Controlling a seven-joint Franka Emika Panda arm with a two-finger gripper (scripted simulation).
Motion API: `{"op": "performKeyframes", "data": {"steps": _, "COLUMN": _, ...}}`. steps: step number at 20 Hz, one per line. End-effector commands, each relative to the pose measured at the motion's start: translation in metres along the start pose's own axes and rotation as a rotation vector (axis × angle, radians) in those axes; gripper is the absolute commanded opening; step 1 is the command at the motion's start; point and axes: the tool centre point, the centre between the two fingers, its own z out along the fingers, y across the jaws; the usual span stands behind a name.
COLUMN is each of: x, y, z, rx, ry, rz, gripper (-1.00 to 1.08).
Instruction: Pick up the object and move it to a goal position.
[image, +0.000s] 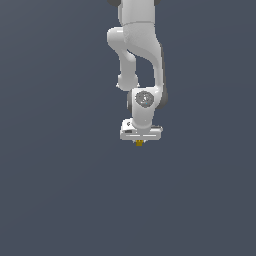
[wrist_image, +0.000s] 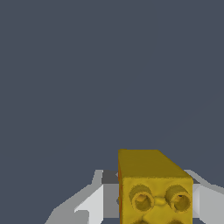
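Where the arm points down, gripper (image: 139, 142) clasping yellow studded object (wrist_image: 153, 188).

Yellow-gold object (wrist_image: 154, 192); white arm (image: 141, 60); seemingly plain slate-blue backdrop (image: 55, 165).

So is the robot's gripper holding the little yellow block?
Yes. The gripper is shut on the yellow block, with a white finger on each side. In the exterior view it pokes out underneath.

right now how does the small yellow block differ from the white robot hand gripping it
Colour: the small yellow-gold studded block is yellow, the white robot hand is white and grey. Size: in the exterior view the block is a tiny speck under the much wider hand. Surface: the block's face has round studs, while the hand's fingers look flat and plain. Both are blocky in shape.
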Motion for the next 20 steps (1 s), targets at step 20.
{"op": "performKeyframes", "data": {"steps": 20, "x": -0.008, "y": 0.049, "z": -0.088, "rx": 0.001, "ry": 0.000, "rz": 0.000, "gripper": -1.00}}
